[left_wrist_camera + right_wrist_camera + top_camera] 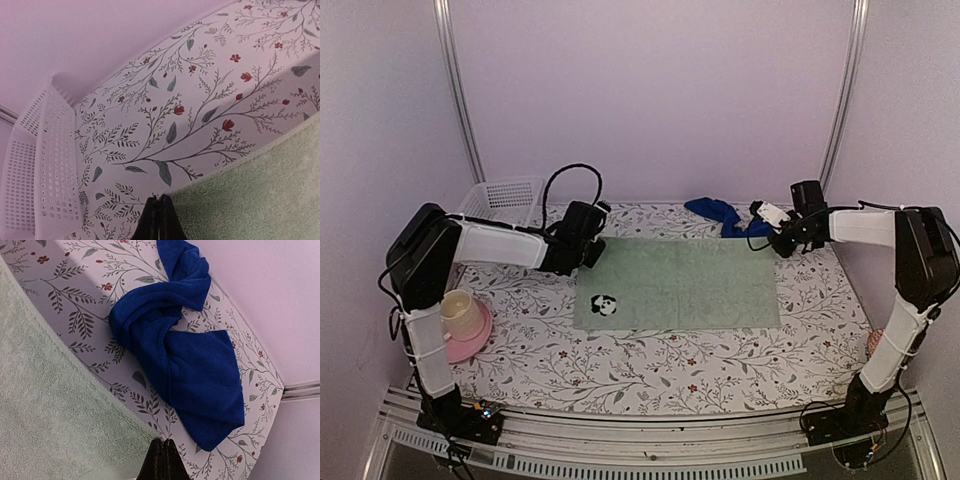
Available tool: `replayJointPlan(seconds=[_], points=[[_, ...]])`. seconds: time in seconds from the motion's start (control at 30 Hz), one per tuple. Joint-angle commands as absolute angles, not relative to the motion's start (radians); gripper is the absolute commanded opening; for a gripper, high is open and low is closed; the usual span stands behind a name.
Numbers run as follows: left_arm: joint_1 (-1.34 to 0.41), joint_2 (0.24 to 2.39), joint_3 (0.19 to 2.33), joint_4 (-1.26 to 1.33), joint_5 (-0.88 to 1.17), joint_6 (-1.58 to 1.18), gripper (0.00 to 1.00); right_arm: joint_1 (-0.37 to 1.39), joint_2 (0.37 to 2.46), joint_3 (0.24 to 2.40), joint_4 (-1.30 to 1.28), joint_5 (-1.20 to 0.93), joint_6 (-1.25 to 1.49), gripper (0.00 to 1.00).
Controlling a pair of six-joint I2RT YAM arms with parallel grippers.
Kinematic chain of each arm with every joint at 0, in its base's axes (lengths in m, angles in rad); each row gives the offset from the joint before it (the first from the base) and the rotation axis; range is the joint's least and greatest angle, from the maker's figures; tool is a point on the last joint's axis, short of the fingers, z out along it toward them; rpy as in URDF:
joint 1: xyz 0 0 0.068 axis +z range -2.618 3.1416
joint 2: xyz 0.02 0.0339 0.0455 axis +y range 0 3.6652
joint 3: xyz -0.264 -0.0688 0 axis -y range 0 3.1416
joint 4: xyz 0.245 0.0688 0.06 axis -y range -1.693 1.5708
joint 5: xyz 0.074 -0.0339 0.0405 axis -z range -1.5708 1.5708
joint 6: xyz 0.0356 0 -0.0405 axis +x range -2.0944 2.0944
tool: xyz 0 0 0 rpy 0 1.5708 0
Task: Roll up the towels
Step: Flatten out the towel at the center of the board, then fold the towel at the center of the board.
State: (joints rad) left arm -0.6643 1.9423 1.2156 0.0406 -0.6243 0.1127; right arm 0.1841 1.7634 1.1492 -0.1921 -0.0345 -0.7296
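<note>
The pale sage-green towel [680, 285] is stretched out with its far edge held up off the flowered tablecloth, with a small panda figure [604, 305] near its front left. My left gripper [592, 252] is shut on the towel's far left corner; in the left wrist view the closed fingertips [159, 200] pinch the corner of the green towel [260, 190]. My right gripper [778, 247] is shut on the far right corner; its closed tips [163, 442] meet the green towel's edge [45, 405]. The royal-blue towel [720, 212] lies crumpled at the back and shows in the right wrist view [190, 355].
A white perforated basket [500, 200] stands at the back left, close to the left gripper, and shows in the left wrist view [50, 165]. A pink plate with a pale cup [465, 320] sits at the front left. The walls close in behind and on both sides.
</note>
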Motion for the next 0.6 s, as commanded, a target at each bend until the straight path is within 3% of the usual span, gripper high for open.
replayJointPlan(seconds=[0.0, 0.27, 0.57], points=[[-0.615, 1.947, 1.22, 0.118, -0.615, 0.155, 0.0, 0.17, 1.792, 1.193, -0.099, 0.006, -0.761, 0.02], [-0.635, 1.835, 1.073, 0.132, -0.48, 0.126, 0.0, 0.169, 1.616, 0.99, -0.13, -0.102, -0.869, 0.02], [-0.698, 1.75, 0.975, 0.081, -0.483, 0.1, 0.0, 0.17, 1.461, 0.864, -0.22, -0.215, -0.909, 0.02]])
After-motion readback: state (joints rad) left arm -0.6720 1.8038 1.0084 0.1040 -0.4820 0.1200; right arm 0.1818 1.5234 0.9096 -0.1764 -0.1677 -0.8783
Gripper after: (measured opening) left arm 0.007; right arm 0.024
